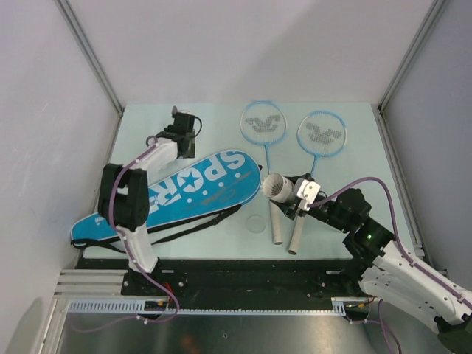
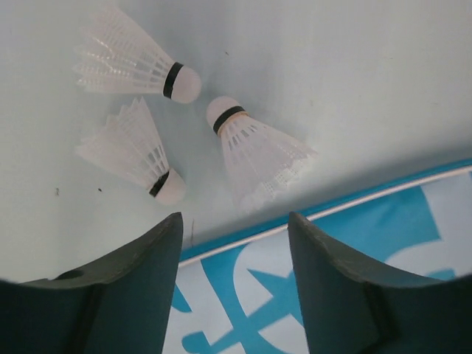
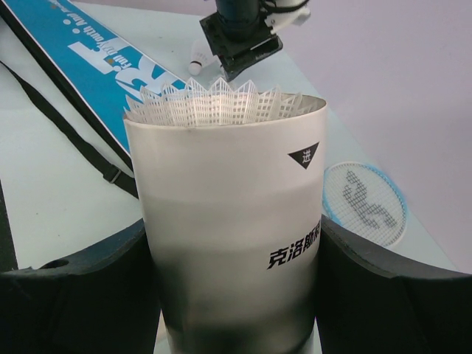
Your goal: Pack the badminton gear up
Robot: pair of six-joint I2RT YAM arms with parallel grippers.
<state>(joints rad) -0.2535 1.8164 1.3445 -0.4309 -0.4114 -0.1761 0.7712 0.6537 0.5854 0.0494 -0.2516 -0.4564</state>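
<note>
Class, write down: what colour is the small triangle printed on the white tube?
Black triangle; right wrist view shows it best.

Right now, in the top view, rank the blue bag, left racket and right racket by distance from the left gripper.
1. Blue bag: right beside the left gripper, on its near side.
2. Left racket: head off to the right.
3. Right racket: farthest right.

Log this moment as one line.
left gripper: open, by three shuttlecocks | right gripper: shut on tube, feathers at rim | rackets, bag: on table
</note>
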